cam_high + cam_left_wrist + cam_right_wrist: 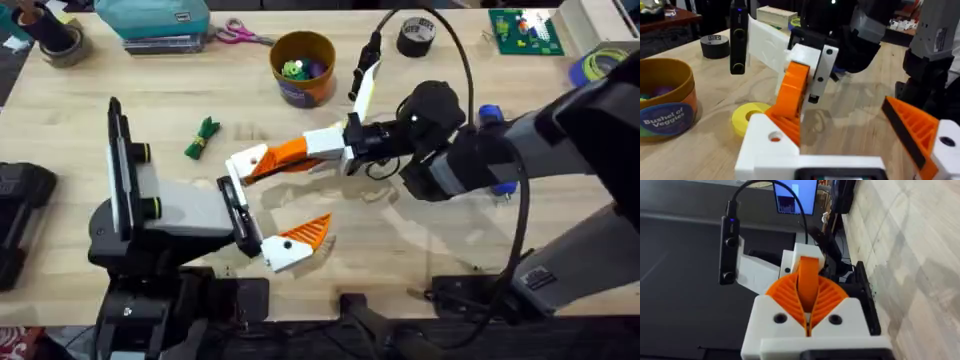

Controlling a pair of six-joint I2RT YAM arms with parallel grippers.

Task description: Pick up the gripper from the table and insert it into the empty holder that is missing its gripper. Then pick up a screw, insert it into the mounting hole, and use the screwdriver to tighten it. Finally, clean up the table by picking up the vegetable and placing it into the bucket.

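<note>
- A robotics lab or workshop bench: a pale, wood-grained table top (420, 250) bears two black jointed robot arms with white plastic finger mounts and orange ribbed pads, one on the left (160, 215) and one on the right (480, 160).
- Black cables (500, 120) loop over the right arm above the table.
- A green printed circuit board (522, 30) lies at the far right edge.
- Rolls of black tape (416, 36) and brown tape (62, 44), with pink-handled scissors (240, 36), sit along the far side.
- A lit computer screen (795, 199) stands beyond the table edge in the right wrist view.
- A black camera bar (729, 242) with a cable is fixed to a wrist.
</note>
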